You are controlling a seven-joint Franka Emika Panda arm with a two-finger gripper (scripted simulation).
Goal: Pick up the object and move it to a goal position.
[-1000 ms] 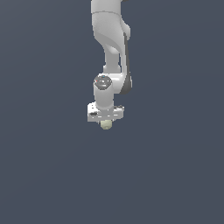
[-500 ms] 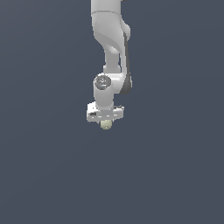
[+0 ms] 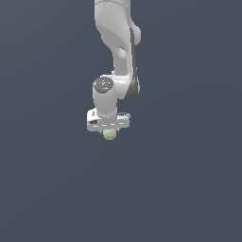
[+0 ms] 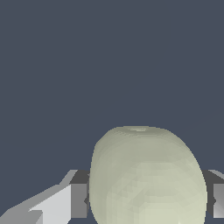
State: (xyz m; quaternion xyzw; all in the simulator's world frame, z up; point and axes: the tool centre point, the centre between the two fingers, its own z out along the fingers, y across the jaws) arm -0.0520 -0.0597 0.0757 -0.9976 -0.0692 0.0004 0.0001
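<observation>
Against the uniform dark slate-blue backdrop (image 3: 189, 179) of the exterior view, the white, jointed Franka Panda arm (image 3: 116, 42) descends from the upper edge of the picture and ends in a round grey-capped wrist joint (image 3: 104, 85), below which sits the flat white gripper (image 3: 109, 133) with its broad crossbar. The small pale yellowish-green matte ball (image 3: 109, 134) protrudes just beneath the middle of that crossbar, much narrower than the crossbar itself, and appears suspended well clear of anything beneath it; no supporting surface can be distinguished from the backdrop. The fingers are too small in this view to be separated from the ball. No lettering, brand mark or label can be read on the arm or the gripper, and no container appears. Seen from the wrist view, the same ball (image 4: 146, 175) fills much of the frame, its faceted pale green surface showing a small flattened spot at its crown. A dark grey finger pad (image 4: 79, 197) presses against one flank and a second pad (image 4: 213, 199) against the opposite flank, both touching the ball, so that the jaws are clamped on it. Behind the ball lies only the same plain slate-blue field (image 4: 109, 57).
</observation>
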